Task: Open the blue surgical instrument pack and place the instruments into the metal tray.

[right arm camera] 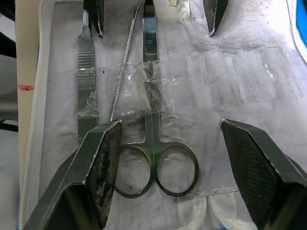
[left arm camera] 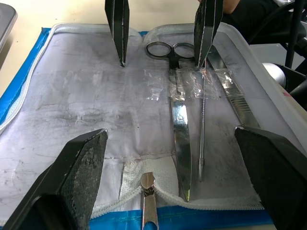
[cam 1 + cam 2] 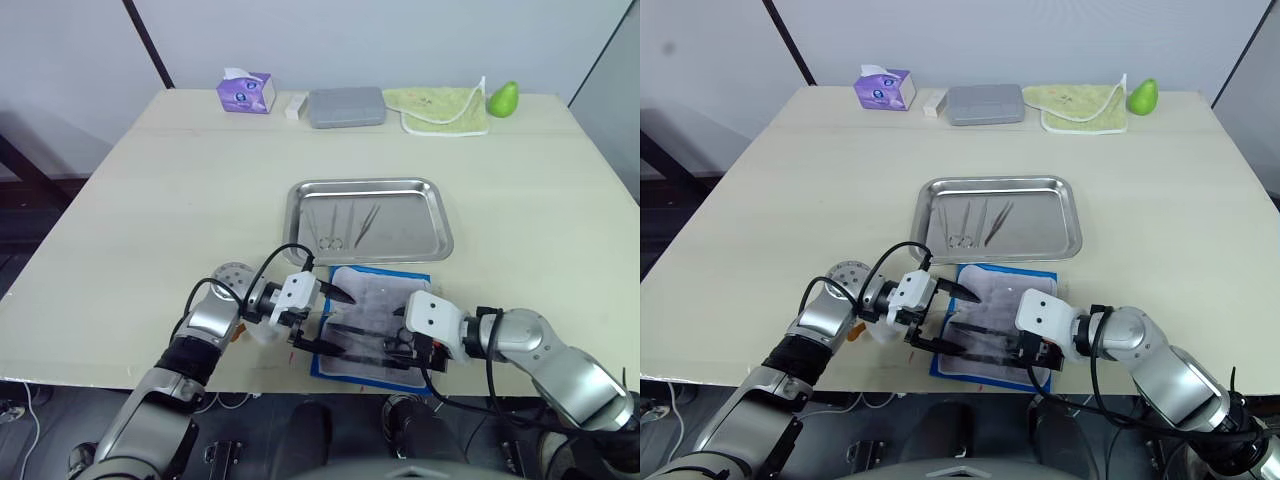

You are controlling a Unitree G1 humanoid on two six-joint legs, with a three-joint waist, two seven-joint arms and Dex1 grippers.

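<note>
From the head camera, at six o'clock of the table (image 3: 120,200), the blue pack (image 3: 375,325) lies unfolded just below the metal tray (image 3: 370,219), which holds a few instruments (image 3: 345,228). Left gripper (image 3: 325,318) at nine o'clock of the pack and right gripper (image 3: 405,350) at three o'clock both hover over it, fingers spread. Seen from the left wrist, scissors (image 2: 176,120), a thin probe (image 2: 202,129) and a flat handle (image 2: 230,88) lie taped on the pale lining. Seen from the right wrist, the scissors' rings sit between the spread fingers (image 1: 96,167), untouched.
</note>
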